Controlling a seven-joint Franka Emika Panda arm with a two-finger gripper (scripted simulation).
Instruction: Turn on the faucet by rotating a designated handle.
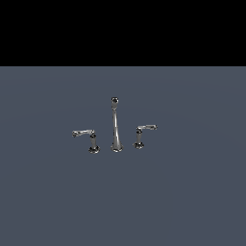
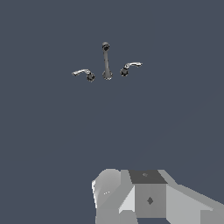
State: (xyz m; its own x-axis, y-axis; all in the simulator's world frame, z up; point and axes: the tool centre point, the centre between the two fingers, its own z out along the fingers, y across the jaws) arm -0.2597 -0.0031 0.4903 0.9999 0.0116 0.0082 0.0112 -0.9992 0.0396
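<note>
Nothing done yet: I see the faucet [image 1: 115, 125] standing untouched on the grey floor, the handle [image 1: 87, 138] on the exterior view's left of the spout, my gripper [image 2: 148, 199] well away, finger spread impossible to tell.

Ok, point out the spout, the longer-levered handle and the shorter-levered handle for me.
Spout [image 1: 115, 126]: exterior view, mid-shaft.
Longer-levered handle [image 1: 92, 142]: exterior view, on its post, the exterior view's left of the spout.
Shorter-levered handle [image 1: 139, 138]: exterior view, on its post, the exterior view's right of the spout.
</note>
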